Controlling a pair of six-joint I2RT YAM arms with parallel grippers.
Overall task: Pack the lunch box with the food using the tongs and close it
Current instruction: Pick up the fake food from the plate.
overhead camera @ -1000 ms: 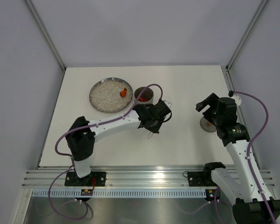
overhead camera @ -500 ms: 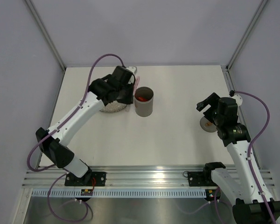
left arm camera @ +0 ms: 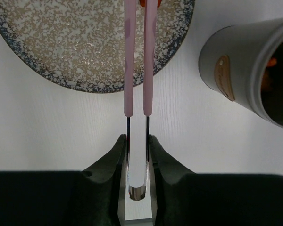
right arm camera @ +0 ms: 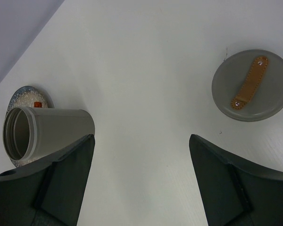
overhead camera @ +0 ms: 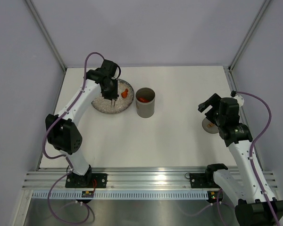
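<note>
My left gripper (left arm camera: 137,139) is shut on the pale pink tongs (left arm camera: 128,61), whose two arms run narrowly apart over the speckled plate (left arm camera: 61,42). An orange piece of food (left arm camera: 141,2) shows at the frame's top edge beside the tongs' tips. From above, the left gripper (overhead camera: 109,89) hangs over the plate (overhead camera: 100,102), with the orange food (overhead camera: 125,92) on its right side. The grey lunch box (overhead camera: 145,107) stands upright right of the plate, with red food (overhead camera: 142,99) inside. My right gripper (right arm camera: 140,137) is open and empty above bare table.
A flat grey disc with a tan strap (right arm camera: 252,84) lies on the table at the right, just beyond the right gripper (overhead camera: 212,110). The lunch box (right arm camera: 47,129) and the plate (right arm camera: 19,96) sit to its far left. Enclosure walls ring the table.
My left arm has swung from beside the lunch box back over the plate, still holding the tongs, whose arms have parted slightly. The right arm has not moved.
</note>
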